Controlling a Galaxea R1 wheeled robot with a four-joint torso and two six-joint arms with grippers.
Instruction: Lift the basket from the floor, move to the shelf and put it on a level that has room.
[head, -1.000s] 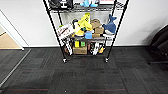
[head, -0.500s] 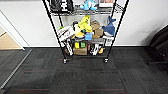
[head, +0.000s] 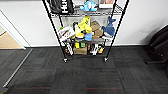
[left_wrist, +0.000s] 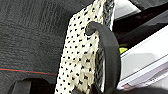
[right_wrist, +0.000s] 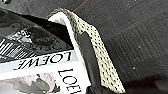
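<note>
The shelf (head: 53, 27) stands ahead of me against a white wall, a black wire rack on casters. Its visible tiers are crowded with toys, boxes and a black bag (head: 61, 6). Its top is cut off by the picture's edge, so a level with room is hidden. The floor (head: 85, 77) of dark carpet tiles stretches between me and the rack. In the left wrist view, the basket (left_wrist: 77, 57) shows very close, its cream woven side and a dark loop handle (left_wrist: 108, 50) above the carpet. The right wrist view shows the basket's other end (right_wrist: 103, 62) with its handle (right_wrist: 87, 53).
Magazines lie inside the basket (right_wrist: 47, 60). A dark piece of furniture (head: 158, 43) stands at the right by the wall. At the left is a doorway with a lighter floor (head: 8, 41) and a metal floor strip (head: 17, 67).
The whole head picture has shifted slightly, and the rack now sits a little lower and nearer in it. The camera has moved, not the rack.
</note>
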